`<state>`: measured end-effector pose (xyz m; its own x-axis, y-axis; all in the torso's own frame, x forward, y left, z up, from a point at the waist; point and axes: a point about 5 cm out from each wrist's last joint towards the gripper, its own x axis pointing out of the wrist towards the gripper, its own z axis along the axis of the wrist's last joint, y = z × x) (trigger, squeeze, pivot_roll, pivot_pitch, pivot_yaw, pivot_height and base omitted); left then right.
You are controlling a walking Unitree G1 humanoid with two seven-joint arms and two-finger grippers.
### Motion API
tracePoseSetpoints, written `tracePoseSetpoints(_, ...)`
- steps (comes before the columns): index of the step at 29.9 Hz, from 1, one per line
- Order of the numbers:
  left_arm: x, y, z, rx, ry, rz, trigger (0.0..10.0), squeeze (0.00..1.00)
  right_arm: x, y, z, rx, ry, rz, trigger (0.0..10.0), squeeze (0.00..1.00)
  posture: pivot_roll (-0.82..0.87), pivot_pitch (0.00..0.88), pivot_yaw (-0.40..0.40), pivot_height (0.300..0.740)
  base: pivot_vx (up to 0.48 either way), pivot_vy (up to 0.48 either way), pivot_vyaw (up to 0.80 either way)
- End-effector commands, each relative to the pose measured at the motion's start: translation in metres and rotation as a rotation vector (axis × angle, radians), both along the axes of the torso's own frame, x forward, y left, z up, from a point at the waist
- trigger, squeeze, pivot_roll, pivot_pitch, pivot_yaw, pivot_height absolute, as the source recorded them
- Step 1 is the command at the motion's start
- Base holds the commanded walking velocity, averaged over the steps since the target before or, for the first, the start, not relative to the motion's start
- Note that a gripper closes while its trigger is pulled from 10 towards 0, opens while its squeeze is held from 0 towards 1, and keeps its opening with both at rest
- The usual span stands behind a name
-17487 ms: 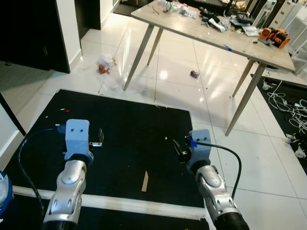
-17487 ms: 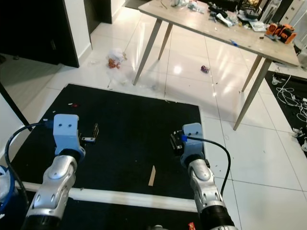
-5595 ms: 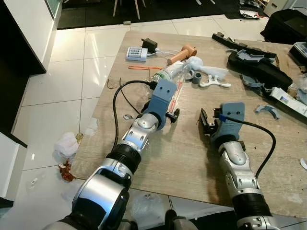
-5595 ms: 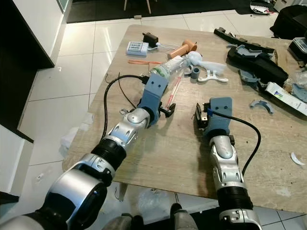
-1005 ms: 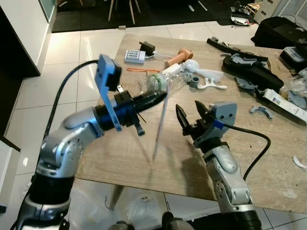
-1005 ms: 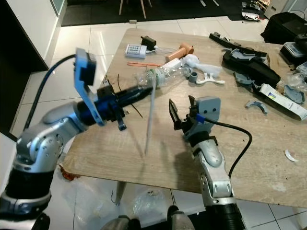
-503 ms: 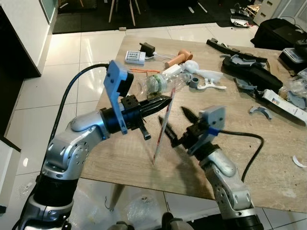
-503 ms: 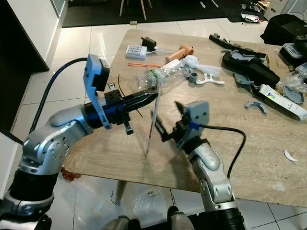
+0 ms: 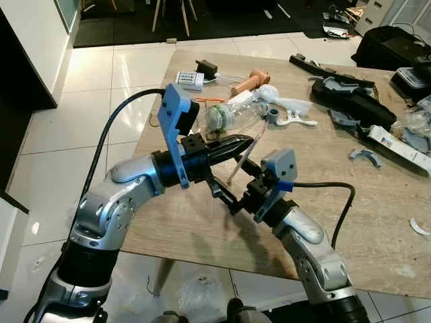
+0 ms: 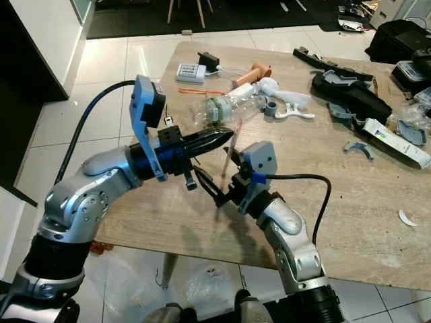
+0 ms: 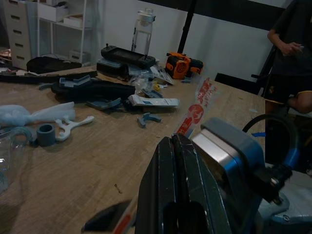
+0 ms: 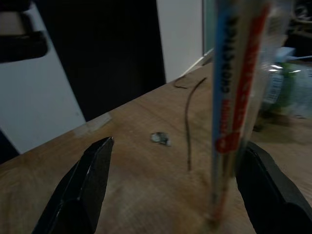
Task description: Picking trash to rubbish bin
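Left tool (image 9: 248, 141) pinched closed, arm reaching across; right tool (image 10: 209, 193) spread wide just beneath it

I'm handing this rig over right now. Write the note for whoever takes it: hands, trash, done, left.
Left hand: shut on the long printed wrapper, held above the wooden table.
Right hand: open, fingers either side of the wrapper's lower end, not gripping.
Other trash: crushed plastic bottle lying on the table beyond the hands.
Done: wrapper lifted off the table.
Left: carry it to the rubbish bin, probably return for the bottle.
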<state>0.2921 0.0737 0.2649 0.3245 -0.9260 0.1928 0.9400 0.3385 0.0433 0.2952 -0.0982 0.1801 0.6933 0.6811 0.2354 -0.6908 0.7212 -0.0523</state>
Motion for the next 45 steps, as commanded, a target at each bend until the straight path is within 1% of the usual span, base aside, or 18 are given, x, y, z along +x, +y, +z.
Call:
tracePoseSetpoints(1, -0.007, -0.007, 0.004, -0.010, -0.017, -0.050, 10.0, 0.00, 0.001, 0.002, -0.005, 0.001, 0.026, 0.014, 10.0, 0.00, 0.00, 0.191, 0.001, 0.740, 0.000, 0.000, 0.00)
tracePoseSetpoints(7, -0.010, -0.010, 0.005, -0.013, -0.016, -0.077, 10.0, 0.00, 0.007, 0.001, -0.007, 0.003, 0.030, 0.010, 10.0, 0.00, 0.00, 0.191, 0.002, 0.740, 0.000, 0.000, 0.00)
tracePoseSetpoints(8, -0.013, -0.012, 0.005, -0.013, -0.013, -0.092, 10.0, 0.00, 0.011, 0.000, -0.006, -0.004, 0.017, 0.003, 10.0, 0.00, 0.00, 0.192, 0.002, 0.740, 0.000, 0.000, 0.00)
tracePoseSetpoints(11, -0.014, -0.013, 0.004, -0.007, -0.014, -0.101, 10.0, 0.00, 0.014, 0.000, -0.002, -0.005, 0.005, 0.002, 10.0, 0.00, 0.00, 0.192, 0.001, 0.740, 0.000, 0.000, 0.00)
tracePoseSetpoints(17, -0.013, -0.012, 0.003, 0.000, -0.015, -0.100, 10.0, 0.00, 0.016, 0.003, 0.003, -0.003, -0.007, 0.021, 10.0, 0.00, 0.00, 0.194, 0.000, 0.740, 0.000, 0.000, 0.00)
tracePoseSetpoints(18, -0.013, -0.011, 0.003, 0.000, -0.014, -0.098, 10.0, 0.00, 0.016, 0.004, 0.003, -0.002, -0.009, 0.026, 3.3, 0.00, 0.00, 0.194, 0.000, 0.740, 0.000, 0.000, 0.00)
tracePoseSetpoints(19, -0.013, -0.011, 0.003, 0.000, -0.014, -0.098, 10.0, 0.00, 0.016, 0.004, 0.003, -0.002, -0.009, 0.026, 3.3, 0.00, 0.00, 0.194, 0.000, 0.740, 0.000, 0.000, 0.00)
tracePoseSetpoints(20, -0.013, -0.011, 0.003, 0.002, -0.013, -0.096, 10.0, 0.00, 0.016, 0.004, 0.003, 0.001, -0.012, 0.025, 1.3, 0.00, 0.00, 0.194, 0.000, 0.740, 0.000, 0.000, 0.00)
tracePoseSetpoints(21, -0.012, -0.010, 0.002, 0.003, -0.012, -0.093, 10.0, 0.00, 0.016, 0.005, 0.003, 0.003, -0.013, 0.026, 0.0, 0.00, 0.00, 0.193, 0.000, 0.740, 0.000, 0.000, 0.00)
tracePoseSetpoints(22, -0.012, -0.009, 0.002, 0.005, -0.013, -0.087, 10.0, 0.00, 0.014, 0.006, 0.002, 0.004, -0.014, 0.026, 0.0, 0.00, 0.00, 0.193, 0.000, 0.740, 0.000, 0.000, 0.00)
tracePoseSetpoints(23, -0.011, -0.008, 0.002, 0.006, -0.014, -0.080, 10.0, 0.00, 0.013, 0.006, 0.001, 0.004, -0.014, 0.028, 1.4, 0.00, 0.00, 0.193, 0.000, 0.740, 0.000, 0.000, 0.00)
tracePoseSetpoints(26, -0.011, -0.008, 0.002, 0.006, -0.014, -0.080, 10.0, 0.00, 0.013, 0.006, 0.001, 0.004, -0.014, 0.028, 1.4, 0.00, 0.00, 0.193, 0.000, 0.740, 0.000, 0.000, 0.00)
tracePoseSetpoints(27, -0.010, -0.007, 0.002, 0.007, -0.016, -0.072, 10.0, 0.00, 0.012, 0.008, 0.001, 0.000, -0.014, 0.029, 8.9, 0.00, 0.00, 0.194, -0.001, 0.740, 0.000, 0.000, 0.00)
tracePoseSetpoints(28, -0.009, -0.007, 0.003, 0.007, -0.017, -0.066, 10.0, 0.00, 0.010, 0.009, 0.000, -0.001, -0.014, 0.029, 10.0, 0.00, 0.00, 0.196, -0.001, 0.740, 0.000, 0.000, 0.00)
tracePoseSetpoints(32, -0.007, -0.006, 0.003, 0.007, -0.019, -0.061, 10.0, 0.00, 0.008, 0.010, -0.001, 0.015, -0.002, 0.035, 10.0, 0.00, 0.00, 0.195, -0.001, 0.740, 0.000, 0.000, 0.00)
tracePoseSetpoints(33, -0.007, -0.006, 0.004, 0.007, -0.020, -0.061, 10.0, 0.00, 0.008, 0.009, -0.001, 0.022, -0.001, 0.031, 0.0, 0.00, 0.00, 0.195, -0.001, 0.740, 0.000, 0.000, 0.00)
tracePoseSetpoints(40, -0.007, -0.007, 0.005, 0.004, -0.027, -0.056, 10.0, 0.00, 0.013, 0.001, -0.001, 0.057, 0.003, -0.032, 0.0, 0.00, 0.00, 0.195, -0.001, 0.740, 0.000, 0.000, 0.00)
tracePoseSetpoints(45, -0.006, -0.006, 0.006, 0.003, -0.031, -0.053, 10.0, 0.00, 0.015, -0.004, 0.000, 0.063, 0.003, -0.067, 0.0, 0.00, 0.00, 0.198, -0.002, 0.740, 0.000, 0.000, 0.00)
